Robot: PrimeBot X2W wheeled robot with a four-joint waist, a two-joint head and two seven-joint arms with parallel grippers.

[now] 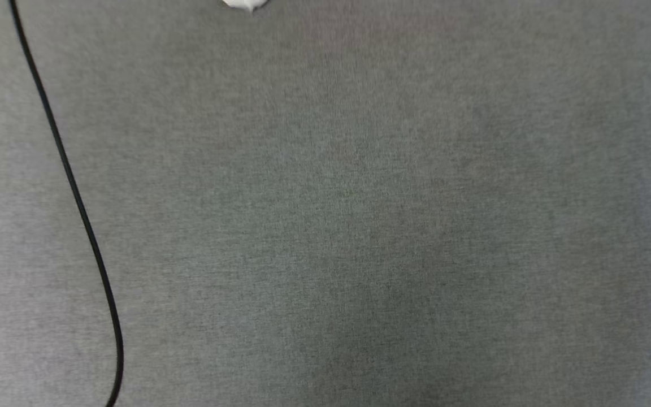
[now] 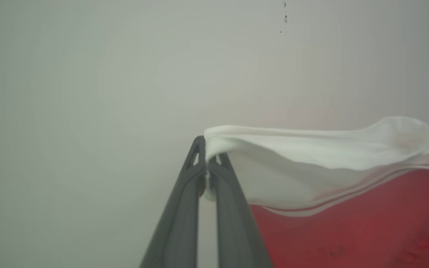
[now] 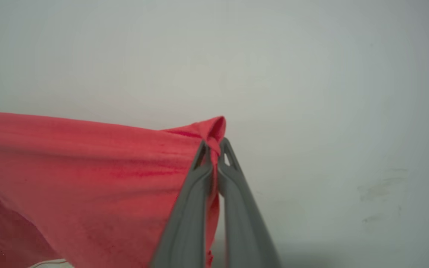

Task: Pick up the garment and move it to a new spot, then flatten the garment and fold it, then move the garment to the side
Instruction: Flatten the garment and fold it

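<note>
Left gripper (image 2: 207, 149), left wrist view: clamped on white sleeve (image 2: 311, 149), garment (image 2: 348, 230) held aloft. Right wrist view: right gripper (image 3: 214, 149) pinching red corner (image 3: 216, 128). Head view: grey surface (image 1: 359, 226), black cable (image 1: 77, 198) along left side. Pick-up looks done; laying down, flattening, folding, moving aside remain.

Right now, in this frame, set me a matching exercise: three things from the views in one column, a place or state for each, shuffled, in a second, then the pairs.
Things:
1. left gripper
2. right gripper
3. black cable

Places or states:
A. lies on the grey surface, on the left of the head view
B. shut on a red edge of the garment
C. shut on the garment's white sleeve

Pairs: 1-C; 2-B; 3-A
</note>
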